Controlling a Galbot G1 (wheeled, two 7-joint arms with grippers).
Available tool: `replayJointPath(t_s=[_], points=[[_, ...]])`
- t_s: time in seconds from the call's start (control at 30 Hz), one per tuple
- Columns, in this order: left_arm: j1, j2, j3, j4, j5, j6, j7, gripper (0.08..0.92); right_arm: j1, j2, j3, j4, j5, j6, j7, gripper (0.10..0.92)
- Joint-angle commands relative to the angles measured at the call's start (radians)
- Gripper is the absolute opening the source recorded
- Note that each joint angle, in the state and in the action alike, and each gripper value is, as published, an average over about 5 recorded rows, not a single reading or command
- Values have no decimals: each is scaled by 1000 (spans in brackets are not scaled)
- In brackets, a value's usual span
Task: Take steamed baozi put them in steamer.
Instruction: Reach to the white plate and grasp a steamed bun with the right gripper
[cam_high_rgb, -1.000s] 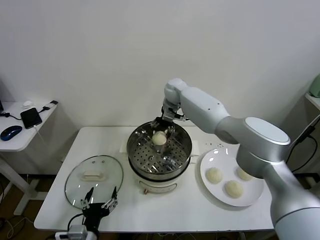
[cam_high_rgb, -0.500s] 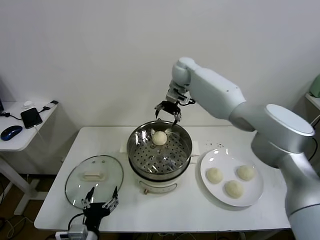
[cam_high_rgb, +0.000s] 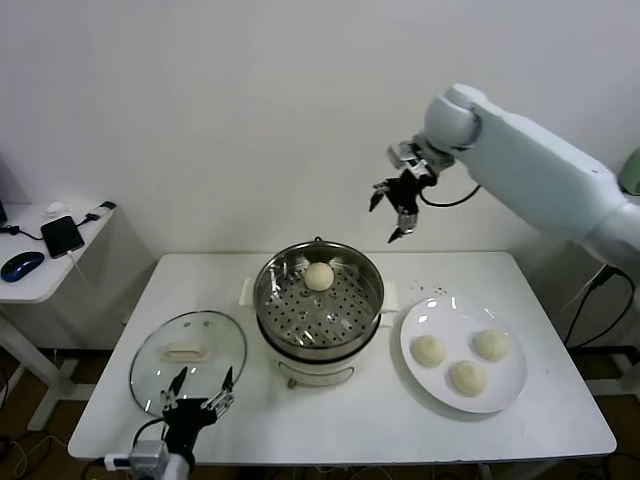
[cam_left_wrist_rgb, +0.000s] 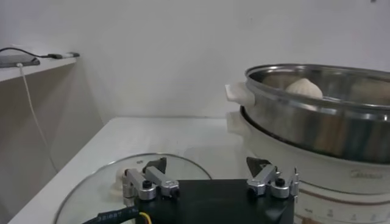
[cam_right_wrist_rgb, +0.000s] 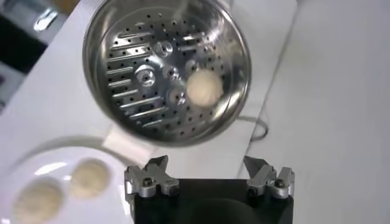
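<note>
a white table is carrying all the work items. a round glass lid is lying flat on its left part, well apart from the flat white plate sitting on the right part. a small side desk is standing beyond the table's left edge, holding a dark phone and a blue mouse. nothing is lying between the plate and the steamer; the way across is open.

the steamer is standing at the table's middle, a shiny steel pot with a perforated tray on a cream-white base, uncovered. one steamed baozi is resting on the tray toward the far rim, pale, smooth and domed; the right wrist view is showing it alone on the tray. three more baozi are sitting on the plate, close together and not stacked.

the right gripper is hanging in the air above and beyond the steamer's far right side, clear of the pot, pointing downward, with the arm reaching in from the right. its jaws are standing spread and are holding nothing. the left gripper is sitting low at the near table edge over the lid's near rim, jaws likewise spread and empty.
</note>
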Motion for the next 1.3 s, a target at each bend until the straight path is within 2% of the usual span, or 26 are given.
replayJointPath(t_s=[0.03, 0.4, 0.83, 1.3], points=[[-3, 2, 7, -3, -13, 8, 8, 823, -106, -270, 20, 225, 71, -302, 20, 823], [4, -9, 22, 3, -5, 6, 11, 823, -299, -298, 56, 263, 28, -263, 110, 823], [17, -11, 30, 1, 0, 1, 9, 823, -552, -185, 186, 183, -157, -214, 116, 823], [2, -12, 27, 27, 0, 2, 9, 823, -632, -120, 240, 77, -242, -178, 136, 823]])
